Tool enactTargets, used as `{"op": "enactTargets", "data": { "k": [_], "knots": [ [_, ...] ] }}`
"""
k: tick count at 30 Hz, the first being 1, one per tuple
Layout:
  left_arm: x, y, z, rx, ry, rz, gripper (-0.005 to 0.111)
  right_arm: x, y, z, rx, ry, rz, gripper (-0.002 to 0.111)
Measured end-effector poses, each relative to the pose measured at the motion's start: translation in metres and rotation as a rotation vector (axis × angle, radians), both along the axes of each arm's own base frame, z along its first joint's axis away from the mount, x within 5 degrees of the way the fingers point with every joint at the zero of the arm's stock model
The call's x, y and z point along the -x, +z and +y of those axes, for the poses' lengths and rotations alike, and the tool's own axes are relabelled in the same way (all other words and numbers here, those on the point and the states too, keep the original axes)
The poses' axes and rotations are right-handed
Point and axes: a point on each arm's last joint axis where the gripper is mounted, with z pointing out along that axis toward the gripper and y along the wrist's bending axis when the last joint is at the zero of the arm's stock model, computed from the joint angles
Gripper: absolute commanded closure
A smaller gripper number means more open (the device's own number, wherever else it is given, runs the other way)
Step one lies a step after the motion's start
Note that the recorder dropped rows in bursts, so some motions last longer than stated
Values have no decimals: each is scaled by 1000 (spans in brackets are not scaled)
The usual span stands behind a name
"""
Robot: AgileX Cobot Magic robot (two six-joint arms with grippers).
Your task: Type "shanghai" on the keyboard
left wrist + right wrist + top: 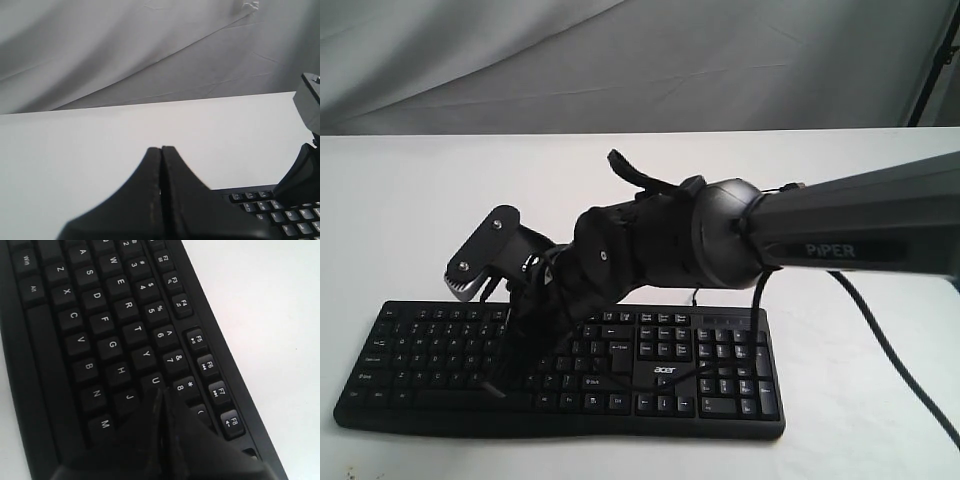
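Right wrist view: the right gripper (160,397) has its two fingers pressed together with nothing between them, and its tip is at the U key of the keyboard (100,325). If it pushes the key, I cannot tell. From the exterior camera the keyboard lies flat near the front edge of the white table (410,200), and the black arm (860,225) reaches from the right over its left half. The left gripper (161,160), also pressed together and empty, is above the table beside a keyboard corner. Grey cloth (620,60) hangs behind.
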Motion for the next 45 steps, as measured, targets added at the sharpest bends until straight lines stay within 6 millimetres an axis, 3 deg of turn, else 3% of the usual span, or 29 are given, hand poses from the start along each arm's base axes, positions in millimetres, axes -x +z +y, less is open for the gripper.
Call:
{"op": "enactTargets", "data": {
  "k": [19, 40, 45],
  "knots": [
    [0, 0, 0, 0, 0, 0, 107, -3, -18, 1, 17, -14, 5, 108],
    [0, 0, 0, 0, 0, 0, 107, -4, -17, 2, 21, 13, -15, 108],
    [0, 0, 0, 0, 0, 0, 107, -5, -9, 7, 16, 28, -13, 108]
  ]
}}
